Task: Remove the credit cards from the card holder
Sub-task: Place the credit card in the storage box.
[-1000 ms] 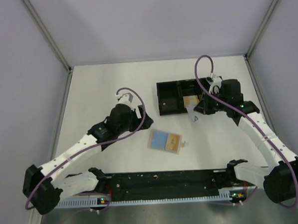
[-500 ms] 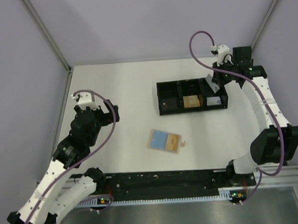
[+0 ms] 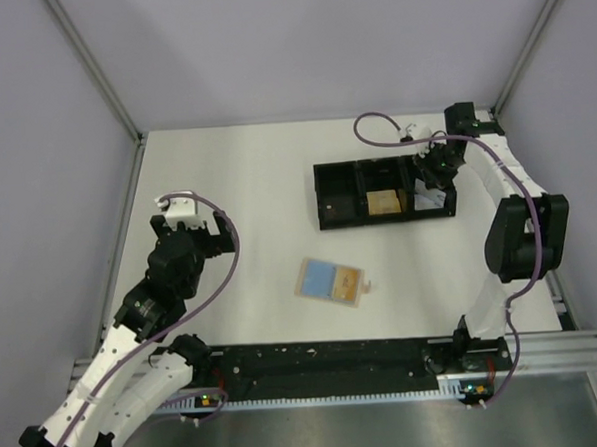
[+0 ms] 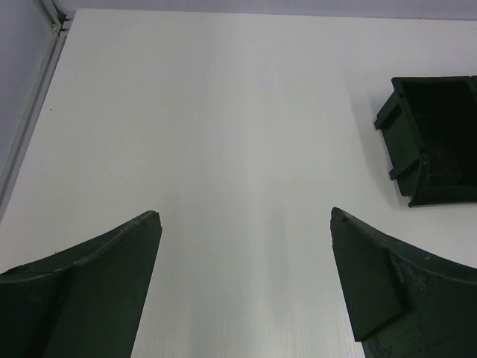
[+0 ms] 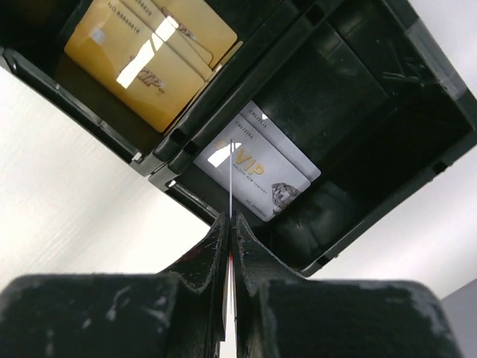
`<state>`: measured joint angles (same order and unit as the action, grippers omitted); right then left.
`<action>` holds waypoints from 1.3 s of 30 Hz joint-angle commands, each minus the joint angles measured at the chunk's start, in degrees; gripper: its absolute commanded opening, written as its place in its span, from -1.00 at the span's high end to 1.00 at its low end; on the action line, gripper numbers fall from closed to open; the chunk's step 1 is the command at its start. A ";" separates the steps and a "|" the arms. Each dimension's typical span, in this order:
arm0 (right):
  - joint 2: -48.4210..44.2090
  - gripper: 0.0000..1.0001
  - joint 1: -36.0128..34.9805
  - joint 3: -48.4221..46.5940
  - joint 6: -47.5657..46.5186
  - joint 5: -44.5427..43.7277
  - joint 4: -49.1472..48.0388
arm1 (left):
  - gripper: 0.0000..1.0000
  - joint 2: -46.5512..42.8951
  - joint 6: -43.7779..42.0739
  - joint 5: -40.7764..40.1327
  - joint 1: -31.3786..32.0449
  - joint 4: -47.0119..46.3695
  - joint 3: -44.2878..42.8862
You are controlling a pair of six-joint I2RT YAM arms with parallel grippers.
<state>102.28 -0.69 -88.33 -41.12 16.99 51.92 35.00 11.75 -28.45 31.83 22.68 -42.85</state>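
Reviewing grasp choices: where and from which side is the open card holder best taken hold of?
On the card holder, probably the blue panel, from above, left tool spanning its shorter width: it lies flat and open, so only its edges offer purchase.

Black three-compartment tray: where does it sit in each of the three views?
Top external: the black tray lies right of centre, toward the far side of the table.
Left wrist: only one end of the black tray shows, at the right edge, upper half.
Right wrist: the black tray fills most of the upper frame, seen close.
Shared landmark: the white table around it, in all three.
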 commanded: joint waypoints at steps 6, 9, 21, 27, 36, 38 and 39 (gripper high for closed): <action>5.64 1.00 -0.10 -6.50 -14.51 2.52 3.45 | -0.97 -0.38 -2.34 -0.29 -0.72 -4.57 0.58; 7.40 0.98 -0.19 -6.59 -16.96 2.25 4.15 | -0.97 -0.37 -2.87 -0.21 -0.90 -5.10 0.93; 12.06 0.85 -0.10 -7.99 -20.05 -0.73 3.45 | -0.97 0.59 -3.49 0.94 -1.78 -5.98 1.72; 11.19 0.67 -0.37 -8.26 -18.47 -7.75 -1.81 | -0.97 1.21 -3.57 1.38 -1.95 -6.07 1.72; 1.27 0.20 -3.87 -7.20 -5.66 -13.38 -10.70 | -0.97 2.09 -2.79 3.92 -2.13 -5.54 1.19; -1.72 0.07 -5.63 -6.24 1.10 -14.70 -11.75 | -0.97 2.96 -2.08 4.97 -2.13 -4.75 0.58; -3.47 0.02 -6.42 -5.63 6.01 -15.32 -12.63 | -0.97 3.49 -1.65 5.42 -2.13 -4.22 0.05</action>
<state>108.51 -3.44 -93.80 -49.06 4.40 44.69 37.34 9.04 -25.52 30.04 19.68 -41.45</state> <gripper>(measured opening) 0.457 0.986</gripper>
